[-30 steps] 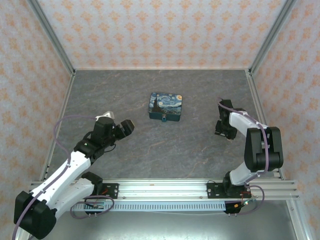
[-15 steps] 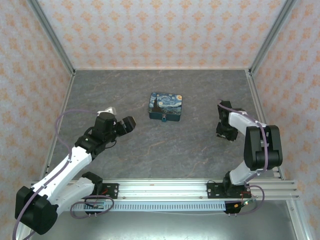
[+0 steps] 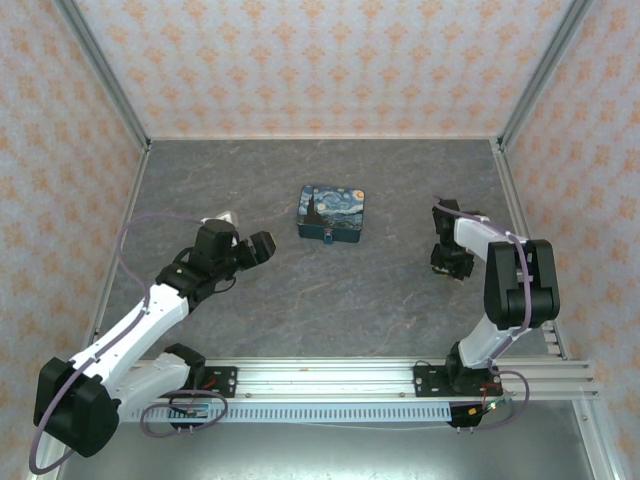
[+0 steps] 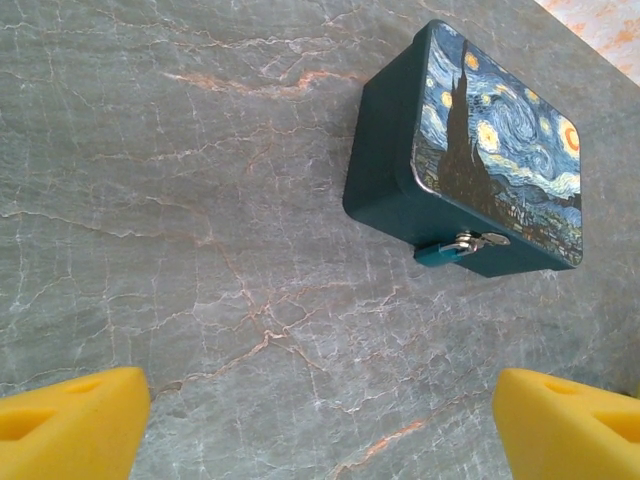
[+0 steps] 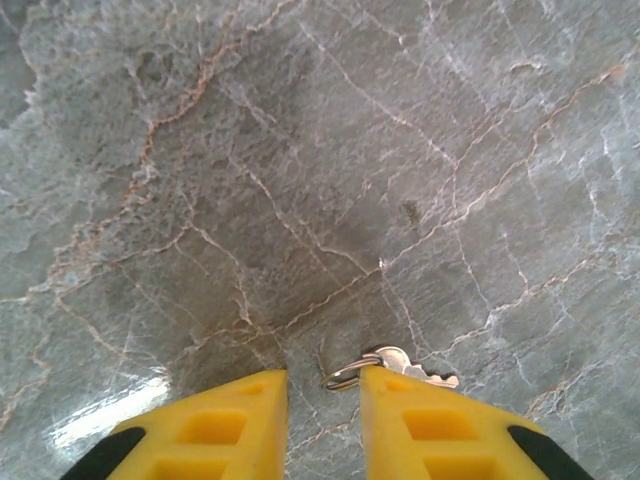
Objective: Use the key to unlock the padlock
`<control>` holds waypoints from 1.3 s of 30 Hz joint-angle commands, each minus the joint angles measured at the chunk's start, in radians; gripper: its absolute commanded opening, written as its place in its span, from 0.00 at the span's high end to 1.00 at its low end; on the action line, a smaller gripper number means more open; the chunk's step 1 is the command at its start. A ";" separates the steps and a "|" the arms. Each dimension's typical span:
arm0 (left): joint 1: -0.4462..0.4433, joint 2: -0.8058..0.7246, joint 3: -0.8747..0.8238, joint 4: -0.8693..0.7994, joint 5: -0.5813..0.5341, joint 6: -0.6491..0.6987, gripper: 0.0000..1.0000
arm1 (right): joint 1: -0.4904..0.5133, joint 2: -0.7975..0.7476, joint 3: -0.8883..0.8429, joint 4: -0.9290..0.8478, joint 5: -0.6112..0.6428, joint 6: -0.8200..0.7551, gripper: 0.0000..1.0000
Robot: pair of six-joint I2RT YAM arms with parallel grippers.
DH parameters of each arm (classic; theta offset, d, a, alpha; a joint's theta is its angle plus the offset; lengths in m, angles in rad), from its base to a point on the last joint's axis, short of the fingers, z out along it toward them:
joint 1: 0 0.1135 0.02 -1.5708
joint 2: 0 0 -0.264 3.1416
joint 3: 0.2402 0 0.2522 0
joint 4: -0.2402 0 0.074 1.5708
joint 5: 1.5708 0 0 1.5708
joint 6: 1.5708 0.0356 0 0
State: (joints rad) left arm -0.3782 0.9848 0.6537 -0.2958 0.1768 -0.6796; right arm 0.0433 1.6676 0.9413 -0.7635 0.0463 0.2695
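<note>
The tiny teal padlock (image 4: 440, 254) hangs from a silver hasp on the front wall of the dark-blue, swirl-painted tin (image 4: 470, 150), which lies mid-table (image 3: 331, 213); the padlock (image 3: 327, 238) is a small speck there. My left gripper (image 3: 262, 247) hovers left of the tin, its yellow fingers wide open (image 4: 320, 420) with bare table between them. The silver key (image 5: 408, 366) lies flat on the table with its ring (image 5: 345, 377). My right gripper (image 5: 322, 385) is low over it, narrowly open; the ring sits in the gap and the key's blade runs under the right finger (image 5: 440, 425).
The grey marbled tabletop (image 3: 320, 290) is bounded by patterned walls at the back and both sides and by an aluminium rail (image 3: 330, 375) at the near edge. My right gripper (image 3: 447, 265) stands close to the right wall.
My left gripper has moved only slightly. The right arm's elbow has shifted a little while its gripper stayed over the key.
</note>
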 commanded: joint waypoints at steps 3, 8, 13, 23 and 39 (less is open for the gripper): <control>-0.002 -0.003 0.029 0.011 0.010 0.022 0.10 | -0.006 0.040 0.012 -0.034 0.048 0.014 0.77; -0.001 -0.012 0.030 0.007 0.007 0.025 0.10 | -0.008 0.028 0.016 -0.036 0.072 0.017 0.76; -0.002 -0.011 0.030 0.006 0.006 0.025 0.10 | -0.009 -0.021 0.014 -0.019 0.073 0.020 0.72; -0.001 0.005 0.032 0.014 0.006 0.025 0.10 | -0.039 0.009 0.023 -0.014 0.048 0.008 0.72; -0.002 0.011 0.039 0.005 0.006 0.032 0.10 | -0.059 0.056 0.014 -0.009 -0.043 -0.008 0.89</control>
State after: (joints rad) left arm -0.3782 0.9997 0.6617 -0.2962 0.1791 -0.6781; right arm -0.0055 1.6932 0.9691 -0.7719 0.0334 0.2607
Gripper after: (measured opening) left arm 0.898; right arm 0.117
